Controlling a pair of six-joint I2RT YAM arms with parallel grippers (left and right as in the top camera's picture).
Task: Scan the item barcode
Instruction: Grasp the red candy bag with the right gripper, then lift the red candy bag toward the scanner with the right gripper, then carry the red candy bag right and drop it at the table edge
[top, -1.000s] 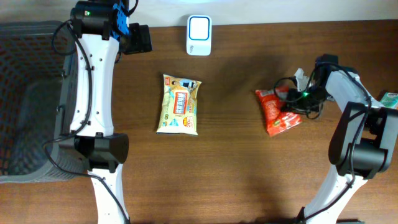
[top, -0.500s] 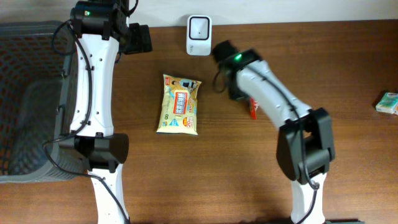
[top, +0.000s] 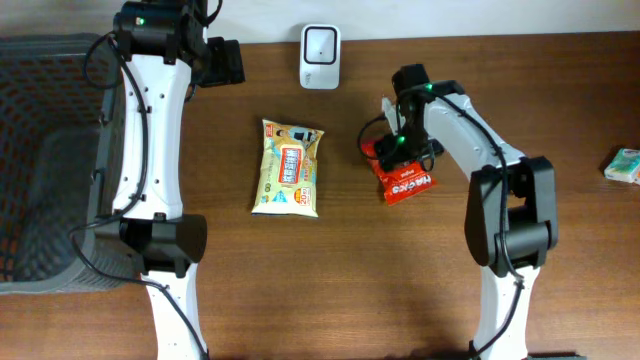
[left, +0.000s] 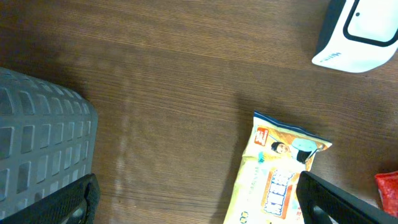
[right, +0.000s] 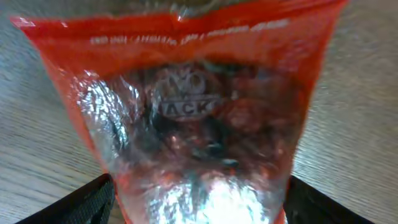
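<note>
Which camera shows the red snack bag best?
Overhead: the red snack bag shows almost whole, with its place on the table. Right wrist is filled by it but blurred; left wrist catches only a corner.

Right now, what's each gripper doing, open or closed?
Left gripper: open, empty.
Right gripper: open, straddling the red snack packet.

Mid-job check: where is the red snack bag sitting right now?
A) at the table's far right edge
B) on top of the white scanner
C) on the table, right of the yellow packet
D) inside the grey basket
C: the red snack bag lies on the table right of the yellow packet, apart from the scanner.
</note>
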